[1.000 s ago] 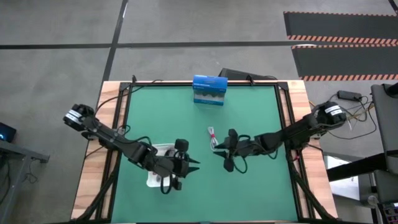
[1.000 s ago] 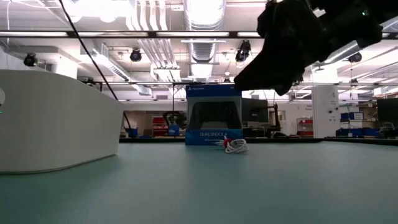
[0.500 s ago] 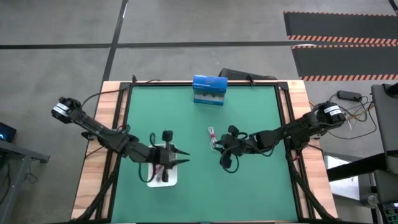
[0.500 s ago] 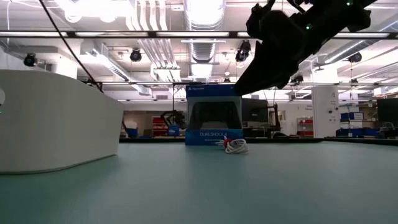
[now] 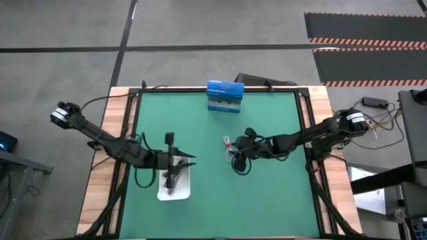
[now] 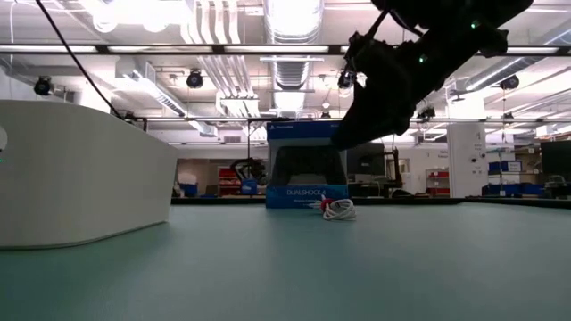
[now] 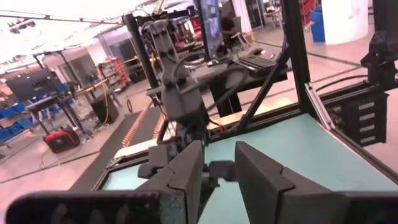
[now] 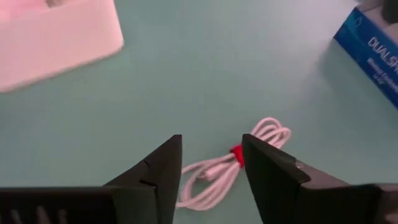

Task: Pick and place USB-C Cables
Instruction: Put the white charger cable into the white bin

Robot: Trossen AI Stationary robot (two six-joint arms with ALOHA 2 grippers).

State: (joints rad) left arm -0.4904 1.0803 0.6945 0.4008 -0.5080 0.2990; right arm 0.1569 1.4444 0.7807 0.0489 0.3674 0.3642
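Observation:
A white cable bundle with a red tie (image 8: pixel 235 157) lies on the green mat near the table's middle (image 5: pixel 228 144); it also shows in the low view (image 6: pixel 339 209) in front of the blue box. My right gripper (image 8: pixel 211 163) hangs open above it, one finger on either side, touching nothing. A dark bundle (image 5: pixel 170 180), apparently the black cable, lies in the white tray (image 5: pixel 180 193). My left gripper (image 5: pixel 189 160) is open and empty above the tray's far end, fingers level and pointing toward the table's right. No separate pink-red cable shows.
The blue box (image 5: pixel 224 97) stands at the table's far edge (image 6: pixel 306 165). The white tray fills the low view's left side (image 6: pixel 80 178). Bare green mat lies between the tray and the white cable and along the near edge.
My left gripper has drawn back from the tray's near end toward the table's left and far side, leaving the dark bundle in the tray. My right gripper has gone slightly toward the far side, staying over the white cable. The cable has not moved.

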